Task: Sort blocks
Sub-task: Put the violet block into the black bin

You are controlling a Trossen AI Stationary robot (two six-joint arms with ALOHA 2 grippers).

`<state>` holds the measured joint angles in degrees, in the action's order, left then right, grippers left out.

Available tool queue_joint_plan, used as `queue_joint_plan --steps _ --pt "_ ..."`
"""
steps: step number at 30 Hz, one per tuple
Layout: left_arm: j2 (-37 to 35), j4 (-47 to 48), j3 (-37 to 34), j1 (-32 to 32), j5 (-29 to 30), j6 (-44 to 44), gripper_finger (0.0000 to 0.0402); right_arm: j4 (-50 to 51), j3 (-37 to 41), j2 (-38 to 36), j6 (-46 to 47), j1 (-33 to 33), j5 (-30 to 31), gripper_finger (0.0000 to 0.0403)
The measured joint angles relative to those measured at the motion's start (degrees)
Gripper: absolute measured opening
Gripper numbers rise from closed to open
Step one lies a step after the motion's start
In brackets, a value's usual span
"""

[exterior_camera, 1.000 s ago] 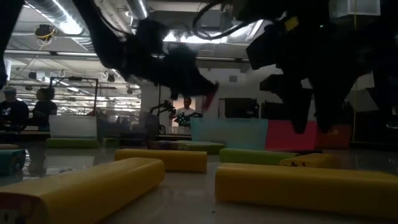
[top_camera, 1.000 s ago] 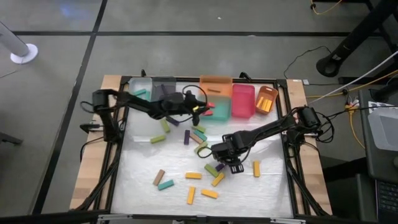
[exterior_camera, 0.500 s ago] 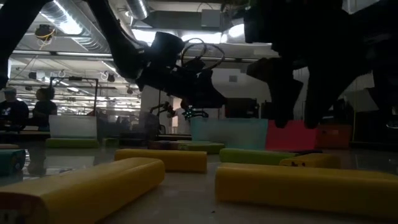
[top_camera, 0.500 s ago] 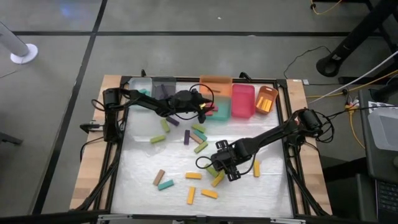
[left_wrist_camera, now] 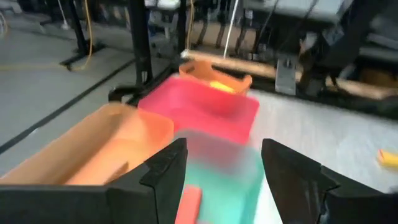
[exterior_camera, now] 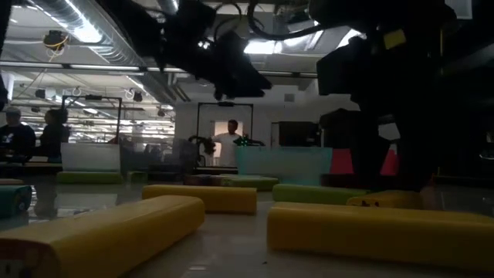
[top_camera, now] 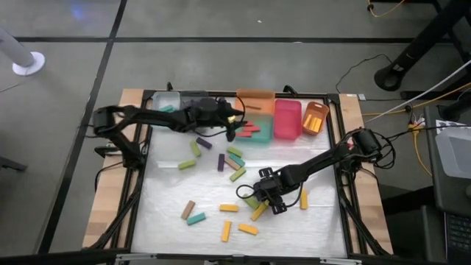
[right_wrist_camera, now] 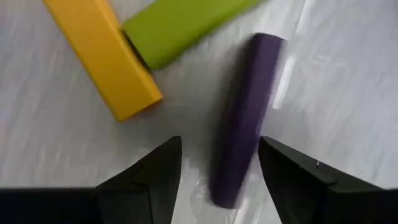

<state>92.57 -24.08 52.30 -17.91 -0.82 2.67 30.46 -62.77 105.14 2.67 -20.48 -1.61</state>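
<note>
The right claw (top_camera: 269,203) is low over the white table (top_camera: 169,199) with its two dark fingers (right_wrist_camera: 152,174) spread apart, and a small purple flat bar (right_wrist_camera: 244,118) lies on the table in the gap between them, not yet squeezed. Just beside that bar in the right wrist view lie a yellow flat bar (right_wrist_camera: 102,56) and an olive green flat bar (right_wrist_camera: 186,22), their ends close together. From above, more small blocks are scattered around this claw: a yellow one (top_camera: 303,199) to its side, another yellow pair (top_camera: 248,229) nearer the table's front edge, a brown one (top_camera: 188,209) and a teal one (top_camera: 196,218) farther off. The left claw (top_camera: 232,126) hovers at the back of the table with its fingers (left_wrist_camera: 165,168) open and nothing between them, above the teal plastic bin (left_wrist_camera: 217,174), where a red flat bar (left_wrist_camera: 188,204) lies inside. Along the back row beside that bin stand an orange plastic bin (top_camera: 255,101), a pink-red plastic bin (top_camera: 288,119) and a small orange tilted container (top_camera: 315,117). Between the two arms, near the table's middle, lie further blocks in olive green (top_camera: 237,174), purple (top_camera: 204,143) and teal (top_camera: 235,160). In the low view a person (exterior_camera: 229,140) stands in the room far behind the table.
</note>
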Motion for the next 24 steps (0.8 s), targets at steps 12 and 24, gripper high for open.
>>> queue_joint_plan --steps 12,24 --pt "-20.17 45.8 0.0 4.15 -0.02 1.44 0.0196 -2.25 -0.13 0.08 0.09 0.37 2.97 0.0067" --pt "-22.86 70.32 -4.41 9.62 0.02 24.69 0.0196 0.64 -11.29 -0.07 -12.65 2.99 11.27 0.0069"
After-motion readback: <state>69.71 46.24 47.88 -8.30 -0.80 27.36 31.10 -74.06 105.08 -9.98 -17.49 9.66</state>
